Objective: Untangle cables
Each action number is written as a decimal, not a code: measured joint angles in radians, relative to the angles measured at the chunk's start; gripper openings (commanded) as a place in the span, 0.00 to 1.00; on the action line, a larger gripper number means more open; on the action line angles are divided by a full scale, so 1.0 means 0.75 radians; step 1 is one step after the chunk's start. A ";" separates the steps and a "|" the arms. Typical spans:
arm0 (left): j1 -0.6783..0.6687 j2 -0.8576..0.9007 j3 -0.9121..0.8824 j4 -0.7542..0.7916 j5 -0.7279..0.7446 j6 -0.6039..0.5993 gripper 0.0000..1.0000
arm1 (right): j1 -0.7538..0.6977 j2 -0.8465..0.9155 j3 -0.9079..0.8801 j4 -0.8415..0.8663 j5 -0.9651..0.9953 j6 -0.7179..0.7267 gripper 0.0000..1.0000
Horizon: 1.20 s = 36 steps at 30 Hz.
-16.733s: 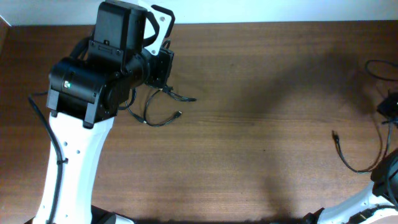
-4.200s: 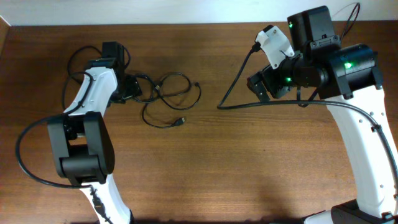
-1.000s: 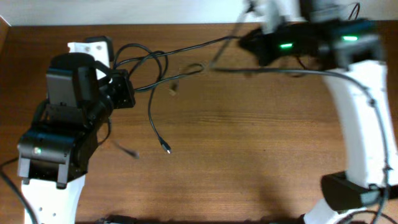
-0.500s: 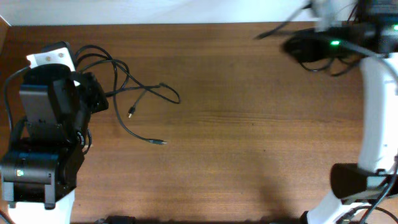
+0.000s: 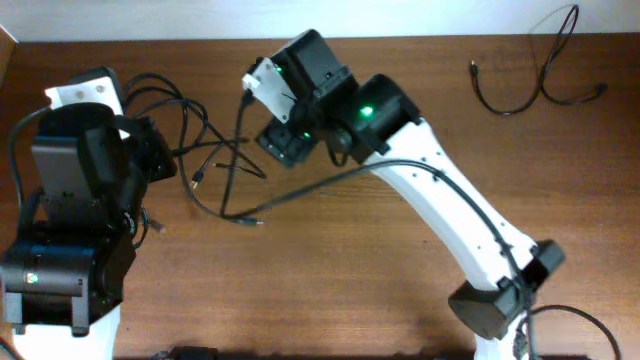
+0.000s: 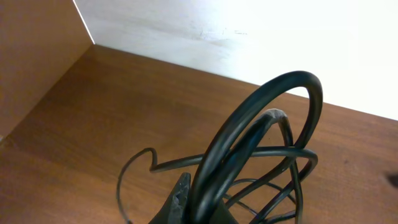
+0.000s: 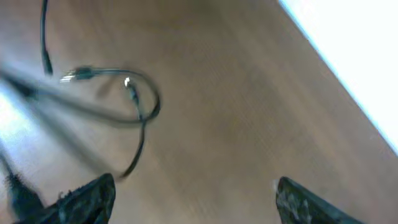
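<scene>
Wooden table (image 5: 330,300), 2 arms over it. The left arm (image 5: 70,230) is parked at the left edge; the right arm (image 5: 440,210) is stretched diagonally from its base at the near right to the far left half. The left gripper (image 5: 150,160) is pressed shut on the cable tangle (image 5: 215,165): in the left wrist view the cords (image 6: 249,149) are seen arching up out of the closed fingers (image 6: 180,199). The right gripper (image 5: 285,140) is held just beside the tangle, jaws spread, nothing between them; in the blurred right wrist view both fingers (image 7: 87,196) stand wide apart with a thin loop (image 7: 146,115) ahead of them, apart from both. Key relation: the tangle lies between the 2 grippers, to the left of the right jaws, its loose strands running from the left grip outward towards the right gripper and down to 2 plug ends (image 5: 255,222) nearer the front. The left arm is nearer but occupied, so the next pick is judged to fall to the right arm. Versus 0.5 s ago: the right arm has been swung from the far right corner across to the tangle, its jaws have been opened, and 1 freed cable (image 5: 541,82) is now lying alone at the far right, well apart from the rest.
</scene>
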<state>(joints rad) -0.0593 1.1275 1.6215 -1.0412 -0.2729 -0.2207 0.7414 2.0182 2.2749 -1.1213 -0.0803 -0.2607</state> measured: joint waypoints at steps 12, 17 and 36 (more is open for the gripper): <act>0.000 0.003 0.000 -0.004 0.019 0.000 0.00 | 0.060 0.079 -0.003 0.245 -0.013 -0.186 0.96; 0.000 0.018 0.000 -0.005 0.019 0.000 0.00 | 0.135 0.079 -0.003 0.241 -0.020 -0.191 0.96; 0.000 0.047 0.000 0.035 -0.034 0.001 0.00 | 0.207 0.081 -0.004 0.145 -0.029 -0.156 0.95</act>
<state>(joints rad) -0.0593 1.1625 1.6215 -1.0153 -0.2985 -0.2203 0.8967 2.0792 2.2719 -1.0122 -0.1020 -0.3779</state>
